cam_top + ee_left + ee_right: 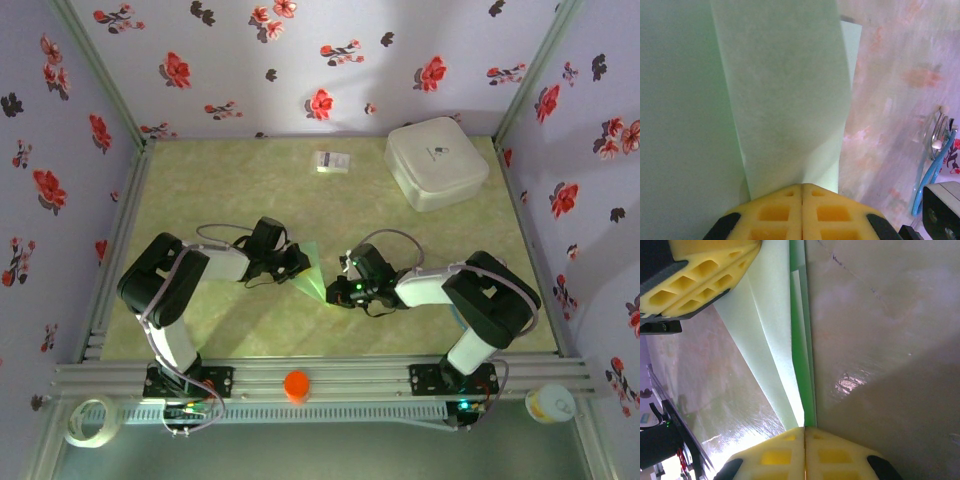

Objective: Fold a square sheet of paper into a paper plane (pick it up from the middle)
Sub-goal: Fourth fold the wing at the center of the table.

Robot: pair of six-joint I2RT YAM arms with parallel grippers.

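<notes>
Black-and-white arms (215, 266), yellow gripper fingers (774, 214)

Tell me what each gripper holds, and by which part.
Both hold the folded paper: the left gripper pinches one edge, and the right gripper pinches the pointed tip.

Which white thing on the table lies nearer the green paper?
The small printed card, left of the big rounded box, almost straight behind the paper.

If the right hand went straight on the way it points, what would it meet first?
The pale green folded paper sheet: the right hand is shut on its pointed tip, and it stretches straight ahead. The left hand, also gripping it, sits beside that line; depth is unclear.
</notes>
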